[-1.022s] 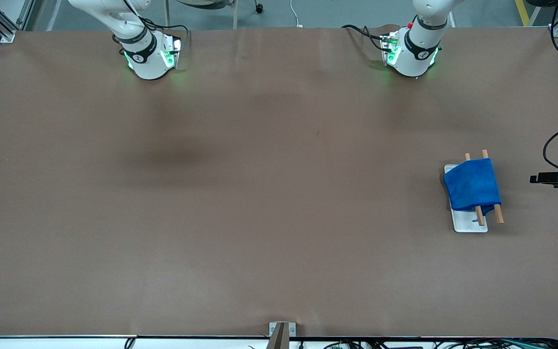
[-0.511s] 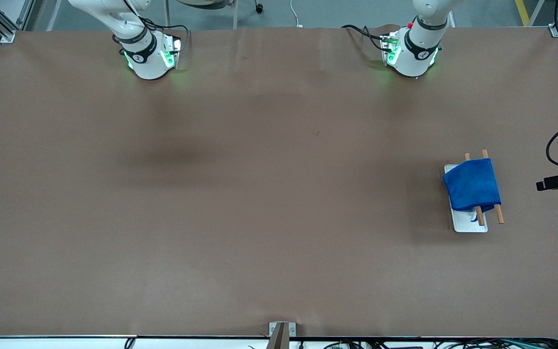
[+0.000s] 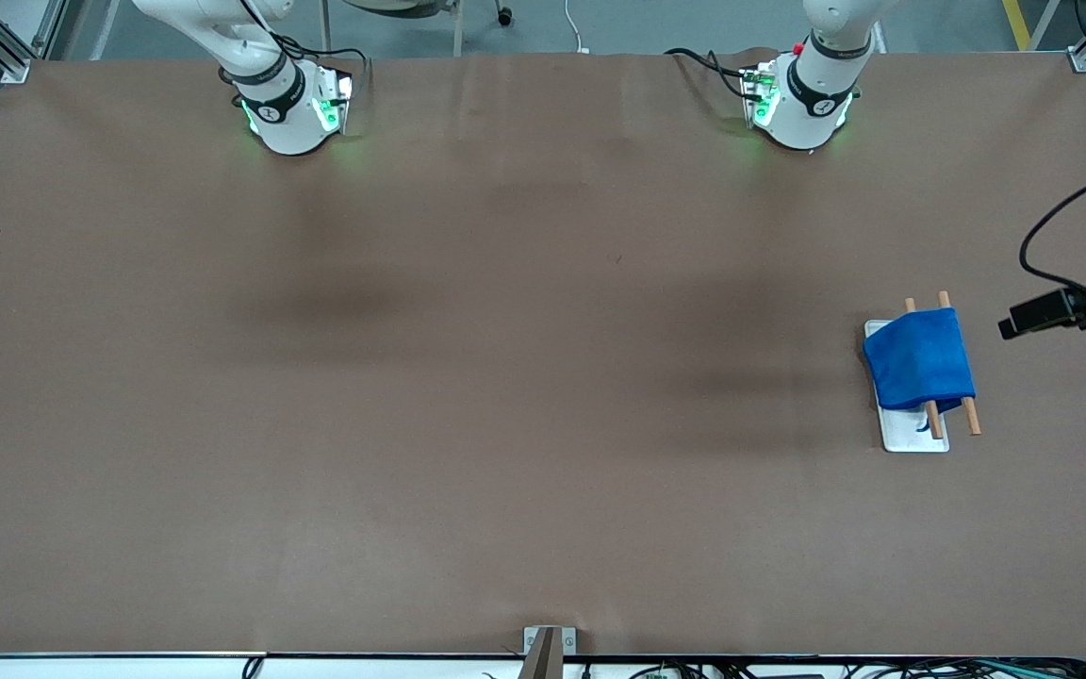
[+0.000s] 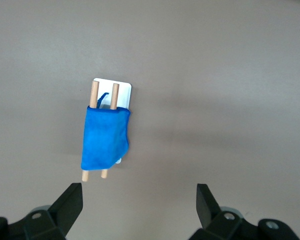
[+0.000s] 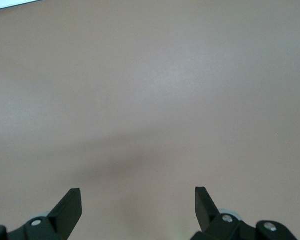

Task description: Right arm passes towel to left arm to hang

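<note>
Already the towel (image 3: 918, 360) lies draped over the rack (image 3: 911, 432) toward my left arm's end of the surface (image 3: 543, 377), so any slip now would come from my left tool (image 4: 139, 192), fingers apart and empty above it, snagging the cloth. My right tool (image 5: 138, 195), also spread empty, waits over bare brown surface.

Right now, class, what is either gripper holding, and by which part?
Nothing. The left gripper and right gripper are open and empty; the towel hangs on the rack.
</note>
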Controlling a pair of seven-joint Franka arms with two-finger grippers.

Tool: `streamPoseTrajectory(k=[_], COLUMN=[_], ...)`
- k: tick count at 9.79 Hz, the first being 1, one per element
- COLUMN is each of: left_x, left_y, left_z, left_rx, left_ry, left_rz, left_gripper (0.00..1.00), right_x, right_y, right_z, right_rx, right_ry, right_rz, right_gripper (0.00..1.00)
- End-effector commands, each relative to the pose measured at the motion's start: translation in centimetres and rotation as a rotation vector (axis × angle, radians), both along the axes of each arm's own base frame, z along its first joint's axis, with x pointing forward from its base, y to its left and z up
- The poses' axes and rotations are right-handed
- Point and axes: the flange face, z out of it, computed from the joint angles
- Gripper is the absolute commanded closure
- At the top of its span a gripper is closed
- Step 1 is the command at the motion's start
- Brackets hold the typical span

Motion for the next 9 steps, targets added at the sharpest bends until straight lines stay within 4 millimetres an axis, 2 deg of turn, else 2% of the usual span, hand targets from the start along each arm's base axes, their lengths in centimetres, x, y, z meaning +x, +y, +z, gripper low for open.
streamPoseTrajectory(k=[1, 3, 4, 7, 9], left_x=[-2.2, -4.4, -5.6, -7.8, -9.2], left_y=[-2.1, -4.6, -5.1, -4.6, -5.2], left_z=[2.0, 4.7, 5.0, 4.3, 3.9], left_rx=[0.036, 0.071, 0.097, 0.072, 0.062], left_ry=[-0.004, -0.036, -0.018, 0.013, 0.025], left_rz=[-0.018, -0.062, -0.062, -0.134, -0.143], left_gripper=[0.0, 0.0, 0.0, 0.0, 0.0], right_x=[-0.4, -0.4, -0.4, -0.4, -0.4], right_y=[-0.1, -0.2, -0.2, -0.2, -0.1], right_z=[0.2, 0.2, 0.2, 0.2, 0.2], right_rx=[-0.008, -0.008, -0.008, -0.008, -0.008], right_ry=[0.002, 0.002, 0.002, 0.002, 0.002], right_rz=[0.004, 0.001, 0.001, 0.001, 0.002], right_gripper=[0.0, 0.0, 0.0, 0.0, 0.0])
